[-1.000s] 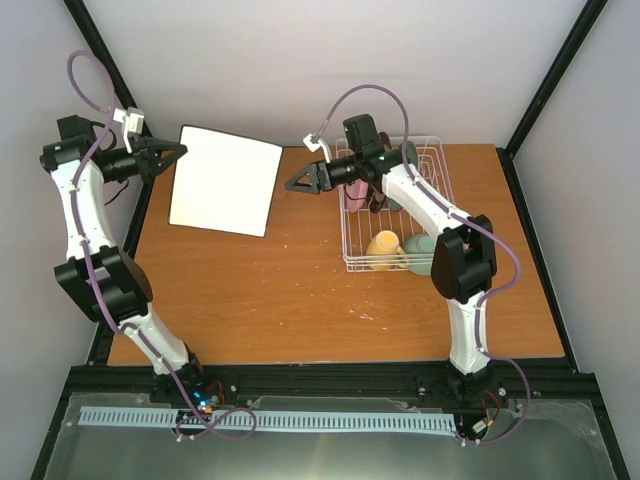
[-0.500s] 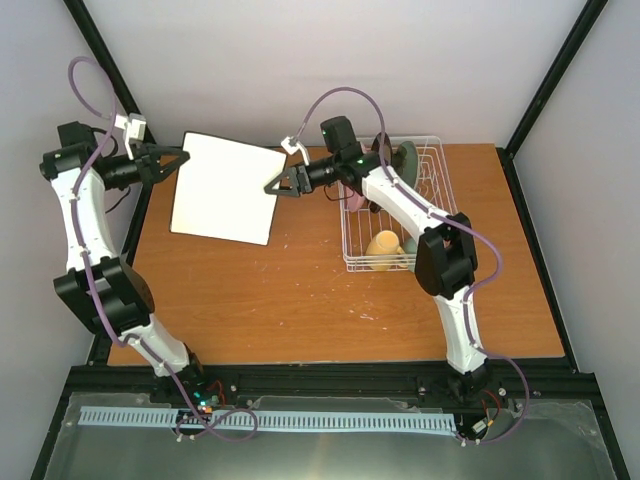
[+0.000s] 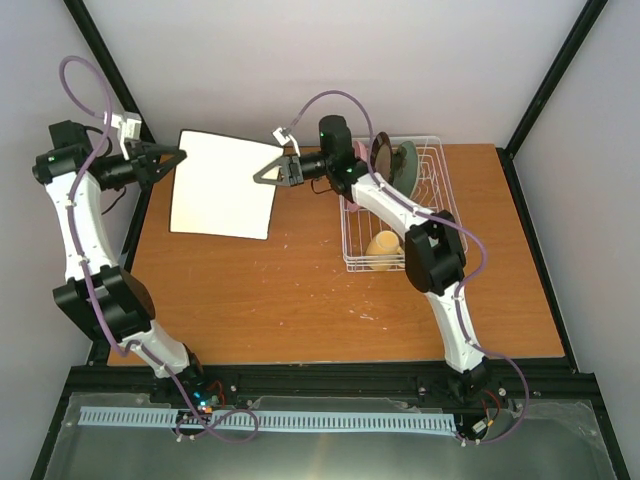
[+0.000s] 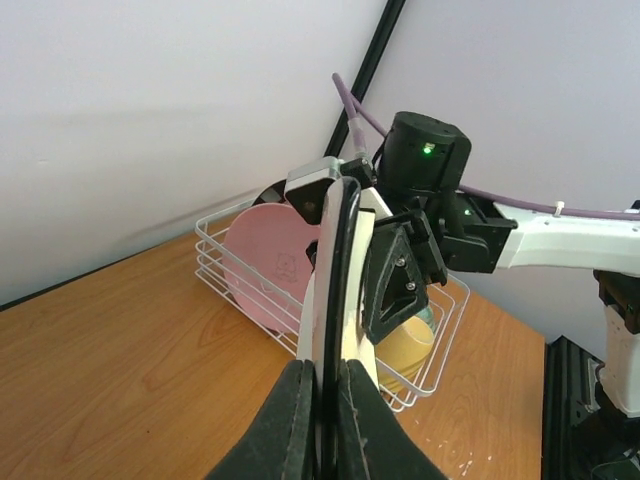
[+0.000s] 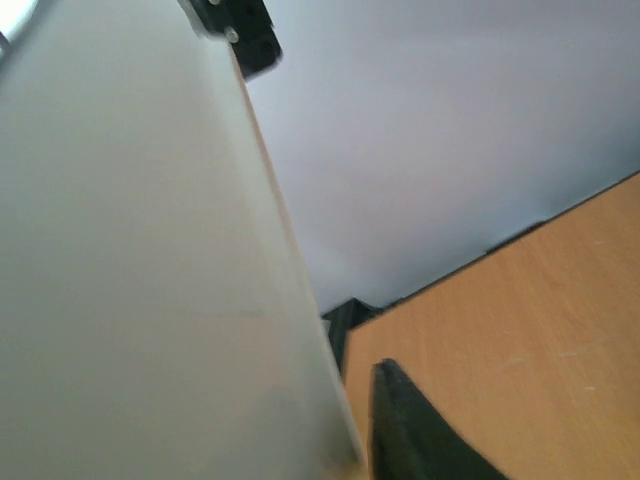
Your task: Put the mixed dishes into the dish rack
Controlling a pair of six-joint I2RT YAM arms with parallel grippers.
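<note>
Left hand (image 3: 179,156) clenched on left edge of white square plate (image 3: 222,182), plate tilted above far-left tabletop (image 3: 300,290). Right hand (image 3: 262,174) at plate's right corner; cannot tell whether gripping. Risk: left lets go before right holds, plate drops short of dish rack (image 3: 432,150).

Left arm (image 3: 76,225) and right arm (image 3: 388,202) alike, glossy white links between bulky black joint housings, purple cable (image 3: 332,93) looping off each and tied along it, black tapered fingers (image 4: 290,420), small green light (image 4: 428,148) glowing on the right arm's black wrist housing.
</note>
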